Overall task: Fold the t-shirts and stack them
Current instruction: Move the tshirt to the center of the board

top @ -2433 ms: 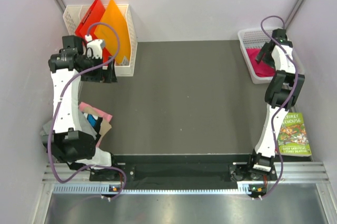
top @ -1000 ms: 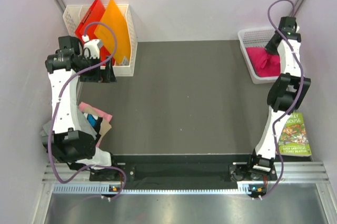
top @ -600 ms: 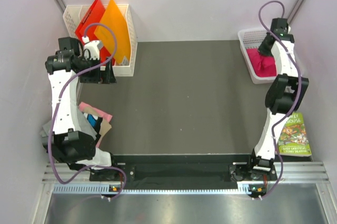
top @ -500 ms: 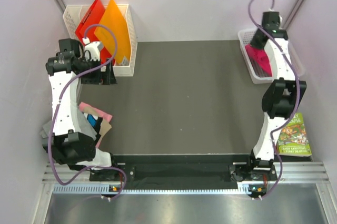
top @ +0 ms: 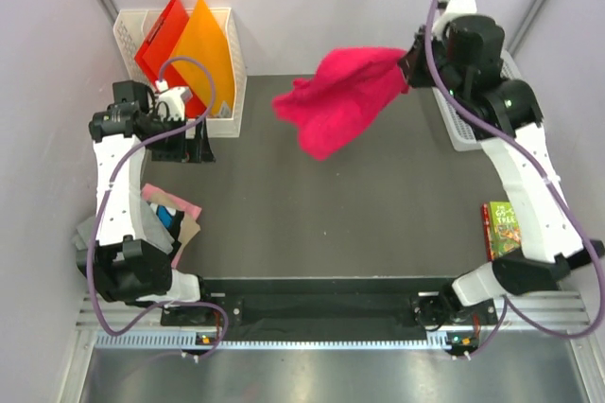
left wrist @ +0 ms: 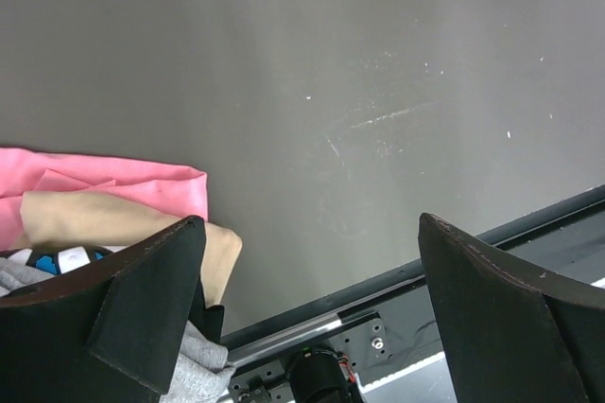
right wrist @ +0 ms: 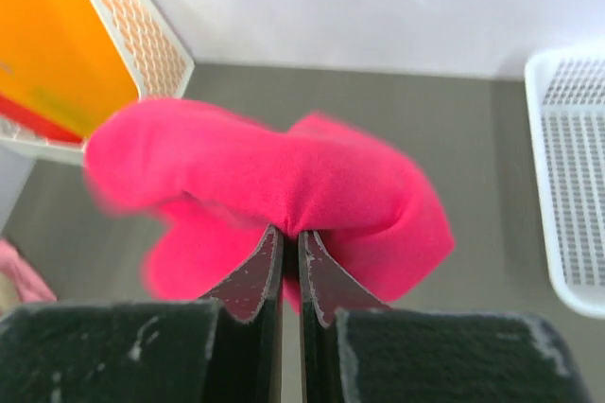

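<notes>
At the near left edge of the table (top: pixel 331 204) lies the pile of folded t-shirts (top: pixel 170 209). Above the table's left side the left gripper (left wrist: pixel 310 223) gapes wide, holding nothing. Over the table's far part the right gripper (right wrist: pixel 288 233), pinched tight, holds the magenta t-shirt (top: pixel 340 96) aloft.

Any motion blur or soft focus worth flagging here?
Top external: the magenta shirt is smeared at its edges, everything else crisp. Right wrist: the shirt's outline blurs while the right gripper is sharp. Left wrist: sharp, table scratches legible.
</notes>
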